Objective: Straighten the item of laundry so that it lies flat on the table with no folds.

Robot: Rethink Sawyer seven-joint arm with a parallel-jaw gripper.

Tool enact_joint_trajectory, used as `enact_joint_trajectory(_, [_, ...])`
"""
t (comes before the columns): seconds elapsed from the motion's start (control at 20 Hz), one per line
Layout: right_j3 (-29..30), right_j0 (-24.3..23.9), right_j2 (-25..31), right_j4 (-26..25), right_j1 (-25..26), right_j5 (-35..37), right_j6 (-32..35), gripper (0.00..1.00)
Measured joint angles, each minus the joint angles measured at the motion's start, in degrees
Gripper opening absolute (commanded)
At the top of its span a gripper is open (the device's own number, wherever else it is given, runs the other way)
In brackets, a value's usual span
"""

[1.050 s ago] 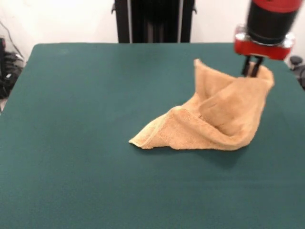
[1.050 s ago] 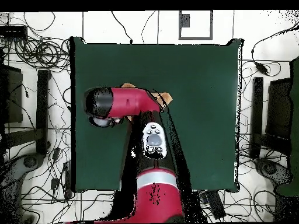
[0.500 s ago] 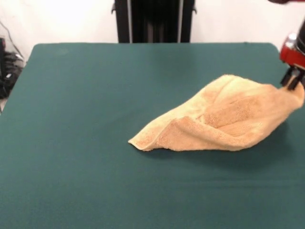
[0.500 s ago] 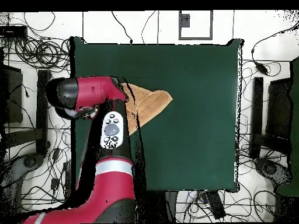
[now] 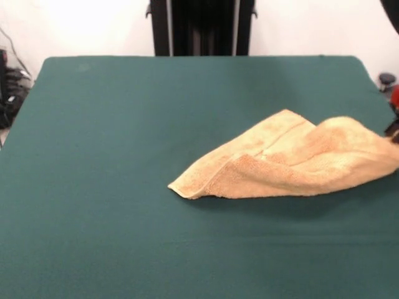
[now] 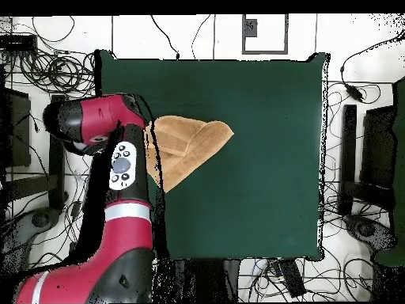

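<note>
The item of laundry [image 5: 293, 159] is an orange-tan towel, drawn out long toward the right side of the green table [image 5: 124, 124]. Its left corner rests on the cloth and a fold runs along its near side. Its right end is raised off the table, with a shadow beneath it. My gripper [image 5: 393, 132] shows only as a dark and red sliver at the right edge, shut on that raised end. From overhead, the towel [image 6: 186, 142] lies by the table's [image 6: 261, 103] left edge. The arm's red head [image 6: 91, 127] hides the gripper there.
The gripper hangs at the table's side edge. A black pedestal [image 5: 201, 28] stands behind the far edge. Overhead, cables [image 6: 47, 71] and dark equipment [image 6: 376, 150] crowd the floor on both sides of the table.
My gripper has carried the towel's corner sideways and lower, out to the table's edge. The towel went from a tall bunched peak to a long, low, stretched shape.
</note>
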Motion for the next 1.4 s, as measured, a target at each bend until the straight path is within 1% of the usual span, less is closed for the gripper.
enact_joint_trajectory(0.15, [-4.0,0.7,-0.9,0.2,2.5,1.4,2.1,0.0])
enact_joint_trajectory(0.2, [-6.9,1.2,-1.6,0.4,4.4,2.3,3.5,0.0])
enact_joint_trajectory(0.25, [-8.4,1.4,-2.0,0.5,5.3,2.8,4.2,0.0])
enact_joint_trajectory(0.35, [-10.2,1.6,-2.4,0.6,6.3,3.2,5.0,0.0])
enact_joint_trajectory(0.4, [-13.1,1.9,-2.7,0.9,8.0,3.8,6.3,0.0])
enact_joint_trajectory(0.7, [-18.1,2.5,-3.8,1.1,10.8,3.9,9.6,0.0])
enact_joint_trajectory(1.15, [-21.7,2.9,-4.5,1.1,12.4,4.1,11.1,0.0])
enact_joint_trajectory(1.4, [-23.8,3.6,-6.0,1.1,13.3,4.1,11.7,0.0])
